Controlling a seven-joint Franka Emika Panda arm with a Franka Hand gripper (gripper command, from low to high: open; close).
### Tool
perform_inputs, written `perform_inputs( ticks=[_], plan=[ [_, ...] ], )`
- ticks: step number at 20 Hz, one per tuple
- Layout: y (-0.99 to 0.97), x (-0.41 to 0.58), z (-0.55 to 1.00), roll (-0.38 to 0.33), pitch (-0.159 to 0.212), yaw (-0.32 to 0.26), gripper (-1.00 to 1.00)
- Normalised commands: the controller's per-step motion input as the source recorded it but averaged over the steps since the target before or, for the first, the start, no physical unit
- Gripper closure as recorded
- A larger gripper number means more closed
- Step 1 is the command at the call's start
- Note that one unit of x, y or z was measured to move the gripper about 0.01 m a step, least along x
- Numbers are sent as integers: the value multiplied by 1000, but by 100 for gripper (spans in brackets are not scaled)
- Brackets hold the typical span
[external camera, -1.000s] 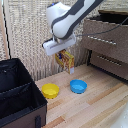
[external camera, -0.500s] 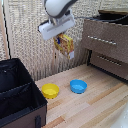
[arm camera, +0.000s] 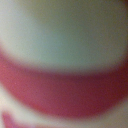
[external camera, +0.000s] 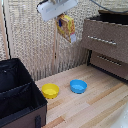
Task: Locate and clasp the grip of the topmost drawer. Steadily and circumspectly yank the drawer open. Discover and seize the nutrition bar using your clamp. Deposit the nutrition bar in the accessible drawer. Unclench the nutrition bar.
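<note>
Bar higher, nearer drawer

The wrist view is showing only soft smears of pale grey-green over a pink-red band, with nothing recognisable. In the exterior view, the clamp is running off the frame at 12 o'clock, its fingers too blurred to separate. The topmost drawer is being cropped at 3 o'clock, its interior unseen

Claw: closed on the nutrition bar, held high, left of the topmost drawer.
Bowls: yellow bowl, blue bowl, set on the worktop.
</note>
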Motion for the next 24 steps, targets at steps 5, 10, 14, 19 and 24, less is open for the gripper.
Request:
perform_inputs(
  ticks=[5, 10, 14, 19, 24],
  plan=[
    [-272, 526, 957, -17, 96, -169, 100],
    [-543, 443, 782, 54, 130, -101, 100],
    [-589, 349, 749, 76, 137, -87, 100],
    [-687, 179, 711, 77, 153, -72, 100],
    [-814, -46, 653, 79, 174, -58, 100]
  ],
)
